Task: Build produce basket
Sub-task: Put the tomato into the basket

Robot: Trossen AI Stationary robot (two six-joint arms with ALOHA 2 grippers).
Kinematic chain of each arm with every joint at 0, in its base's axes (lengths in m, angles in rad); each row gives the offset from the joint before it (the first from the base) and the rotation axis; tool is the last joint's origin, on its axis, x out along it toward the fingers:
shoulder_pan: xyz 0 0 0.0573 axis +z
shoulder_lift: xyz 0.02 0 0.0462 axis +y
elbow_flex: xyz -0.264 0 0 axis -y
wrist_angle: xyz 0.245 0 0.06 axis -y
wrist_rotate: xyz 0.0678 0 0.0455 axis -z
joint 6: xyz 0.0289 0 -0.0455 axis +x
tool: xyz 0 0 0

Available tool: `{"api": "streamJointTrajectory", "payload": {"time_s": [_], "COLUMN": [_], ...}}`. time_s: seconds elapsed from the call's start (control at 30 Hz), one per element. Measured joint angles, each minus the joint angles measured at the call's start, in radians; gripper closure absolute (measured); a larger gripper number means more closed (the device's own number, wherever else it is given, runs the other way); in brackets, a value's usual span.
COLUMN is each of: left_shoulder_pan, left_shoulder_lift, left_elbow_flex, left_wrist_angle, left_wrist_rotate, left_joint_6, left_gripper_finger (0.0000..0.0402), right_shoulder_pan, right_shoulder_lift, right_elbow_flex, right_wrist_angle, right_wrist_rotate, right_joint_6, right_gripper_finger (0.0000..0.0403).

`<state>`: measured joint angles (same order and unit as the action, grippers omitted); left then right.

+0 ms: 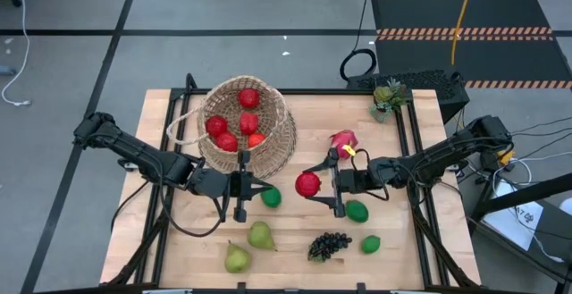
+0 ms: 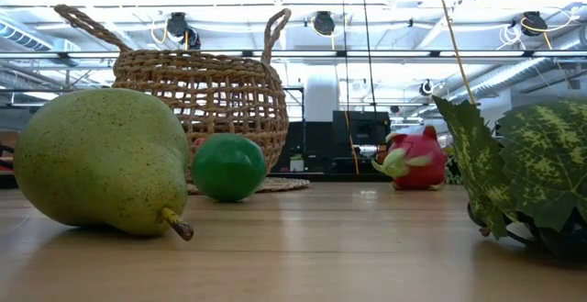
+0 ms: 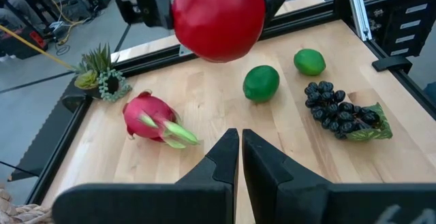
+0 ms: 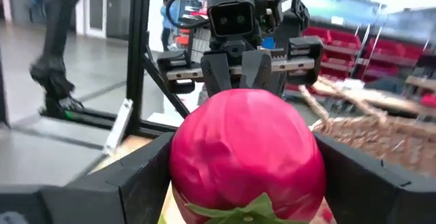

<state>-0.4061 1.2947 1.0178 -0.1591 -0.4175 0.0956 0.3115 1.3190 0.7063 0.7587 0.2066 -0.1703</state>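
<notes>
- High view shows the basket (image 1: 246,124) at the tabletop's (image 1: 411,258) eleven o'clock, five red fruits inside.
- At centre, the right gripper (image 1: 323,187) has its jaws clasped around a red tomato (image 1: 307,184), lifted clear.
- Left gripper (image 1: 241,189), jaws clenched empty, waits at the basket's six o'clock.
- Judged step: carrying; next calls for travel toward ten o'clock, then release over the rim.
</notes>
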Motion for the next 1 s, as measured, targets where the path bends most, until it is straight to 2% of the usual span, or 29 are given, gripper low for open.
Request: {"api": "streamJointTrajectory", "payload": {"time_s": [0.23, 0.5, 0.8, 1.0], "left_shoulder_pan": [0.0, 0.0, 0.0, 0.0], "left_shoulder_lift": [0.0, 0.0, 0.0, 0.0], "left_elbow_flex": [0.0, 0.0, 0.0, 0.0], "left_wrist_angle": [0.009, 0.014, 0.015, 0.015], "left_wrist_rotate": [0.0, 0.0, 0.0, 0.0], "left_joint_6": [0.0, 0.0, 0.0, 0.0], "left_gripper_finger": [0.0378, 0.0378, 0.0378, 0.0378], "right_shoulder_pan": [0.0, 0.0, -0.004, -0.004], "right_shoulder_lift": [0.0, 0.0, 0.0, 0.0], "right_elbow_flex": [0.0, 0.0, 0.0, 0.0], "right_wrist_angle": [0.0, 0.0, 0.0, 0.0], "right_wrist_rotate": [0.001, 0.001, 0.002, 0.002], "right_joint_6": [-0.28, -0.402, -0.66, -0.68], "right_gripper_finger": [0.0088, 0.0082, 0.0081, 0.0081]}}
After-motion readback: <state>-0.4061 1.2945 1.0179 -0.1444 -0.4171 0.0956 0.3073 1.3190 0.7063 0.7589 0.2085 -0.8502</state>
